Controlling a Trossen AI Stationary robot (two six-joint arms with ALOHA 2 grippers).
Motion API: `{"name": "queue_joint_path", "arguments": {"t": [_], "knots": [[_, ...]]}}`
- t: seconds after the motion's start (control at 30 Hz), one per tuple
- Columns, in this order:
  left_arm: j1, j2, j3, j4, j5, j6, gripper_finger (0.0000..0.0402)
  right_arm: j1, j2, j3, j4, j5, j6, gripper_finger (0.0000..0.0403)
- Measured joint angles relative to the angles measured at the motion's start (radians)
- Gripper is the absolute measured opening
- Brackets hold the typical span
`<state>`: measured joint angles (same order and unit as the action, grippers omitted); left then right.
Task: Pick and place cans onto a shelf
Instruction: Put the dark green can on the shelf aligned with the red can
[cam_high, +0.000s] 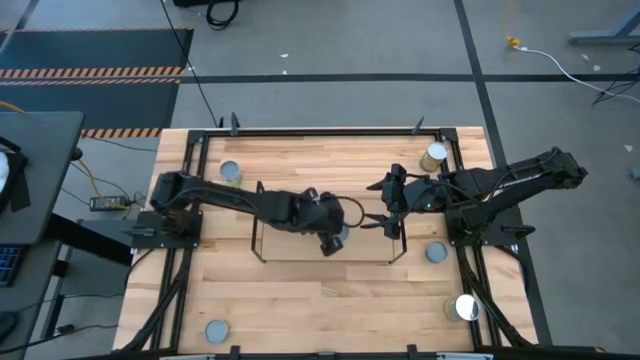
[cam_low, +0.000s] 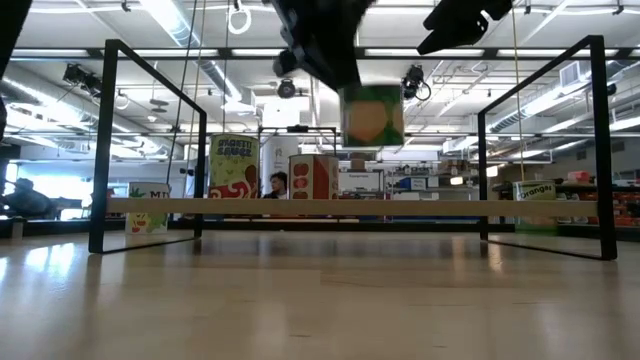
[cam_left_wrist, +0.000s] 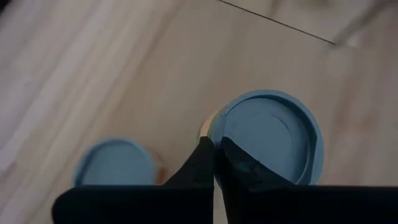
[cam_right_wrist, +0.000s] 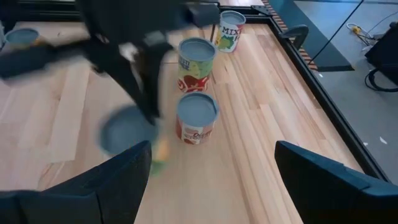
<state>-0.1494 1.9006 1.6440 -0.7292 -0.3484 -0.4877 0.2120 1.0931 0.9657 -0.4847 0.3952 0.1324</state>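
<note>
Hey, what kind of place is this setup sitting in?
Likely a robotics lab or workshop: hazard-striped floor matting, loose cables on the concrete floor, and a framed wooden table holding labelled cans for practice.

Table (cam_high: 300, 290): light wood planks | shelf (cam_high: 262, 240): dark rod rack, centre | 5 cans visible directly on wood: far-left (cam_high: 230, 172), far-right (cam_high: 434, 155), right (cam_high: 436, 252), near-right (cam_high: 465, 307), near-left (cam_high: 215, 331)

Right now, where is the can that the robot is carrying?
The green-labelled can hangs in the left gripper, lifted clear above the shelf near the table's middle in the low view.
</note>
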Motion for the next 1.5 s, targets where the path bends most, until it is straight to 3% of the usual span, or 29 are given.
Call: {"name": "queue_joint_path", "arguments": {"t": [0.27, 0.4, 0.57, 0.93, 1.33, 1.5], "knots": [[0.026, 0.078, 0.0, -0.013, 0.127, 0.025, 0.0011, 0.023, 0.0, 0.0, 0.0, -0.004, 0.033, 0.0348], [0.002, 0.074, 0.0, -0.101, 0.164, 0.055, 0.0011, 0.026, 0.0, 0.0, 0.0, -0.006, 0.033, 0.0348], [-0.005, 0.052, 0.001, -0.233, 0.162, 0.072, 0.0011, 0.026, 0.0, 0.0, 0.004, -0.006, 0.033, 0.0348], [0.021, 0.053, 0.001, -0.232, 0.162, 0.102, 0.0012, 0.026, 0.0, 0.0, 0.005, -0.005, 0.033, 0.0348], [0.02, 0.054, 0.0, -0.258, 0.162, 0.118, 0.0109, 0.026, 0.0, 0.0, 0.004, -0.005, 0.033, 0.0348], [0.03, 0.033, 0.017, -0.276, 0.163, 0.125, 0.013, 0.026, 0.0, 0.0, 0.004, -0.005, 0.032, 0.0348]]}}
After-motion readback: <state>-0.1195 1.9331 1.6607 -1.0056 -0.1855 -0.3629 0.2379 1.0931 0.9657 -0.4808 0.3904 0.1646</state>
